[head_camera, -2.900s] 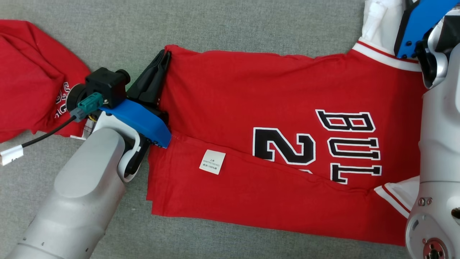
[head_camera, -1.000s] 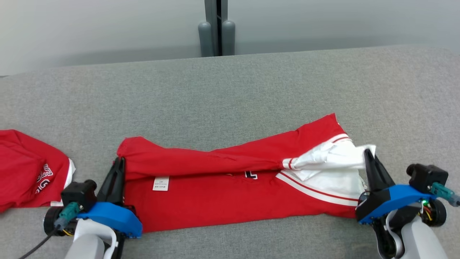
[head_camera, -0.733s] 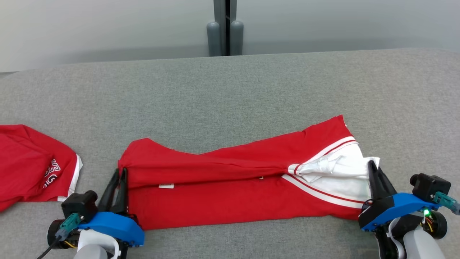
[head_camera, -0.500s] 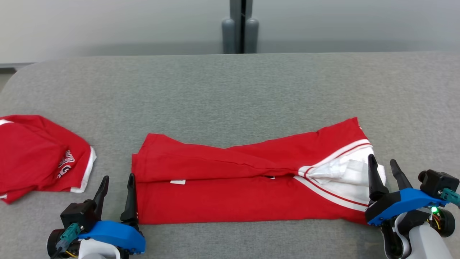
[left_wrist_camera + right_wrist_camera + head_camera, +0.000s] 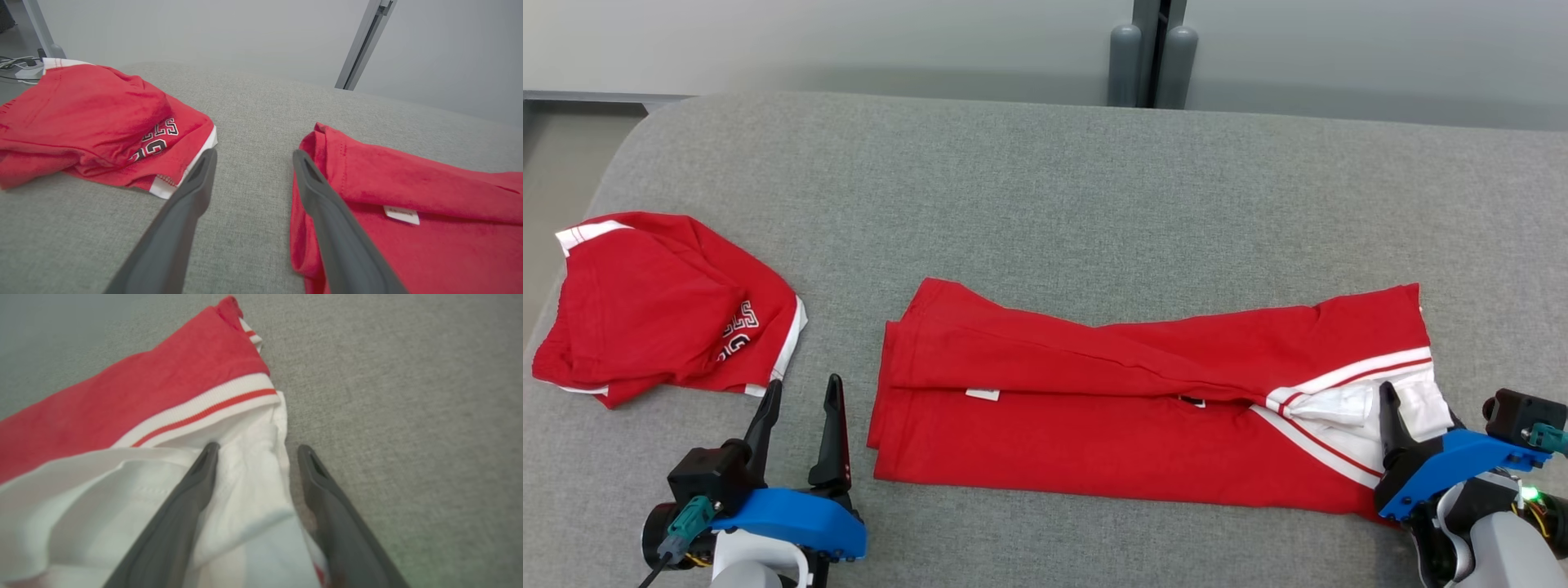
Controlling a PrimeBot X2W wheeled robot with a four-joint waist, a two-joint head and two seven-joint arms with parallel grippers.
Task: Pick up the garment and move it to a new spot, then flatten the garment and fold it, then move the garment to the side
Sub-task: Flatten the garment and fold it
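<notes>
Left gripper [image 5: 804, 382] spread, garment [image 5: 1094, 425] lengthwise left-right, white-trimmed end rightward

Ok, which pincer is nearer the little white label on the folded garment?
Left. The left pincer sits open just off the left end of the garment, near the white label; the right pincer is open at the far, white-trimmed end.

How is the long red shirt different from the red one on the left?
The long shirt lies flat in a narrow folded strip; the left shirt sits in a rumpled heap. The long shirt shows a white panel at one end and a small label; the left shirt shows black-and-white letters. Both are red with white trim.
</notes>
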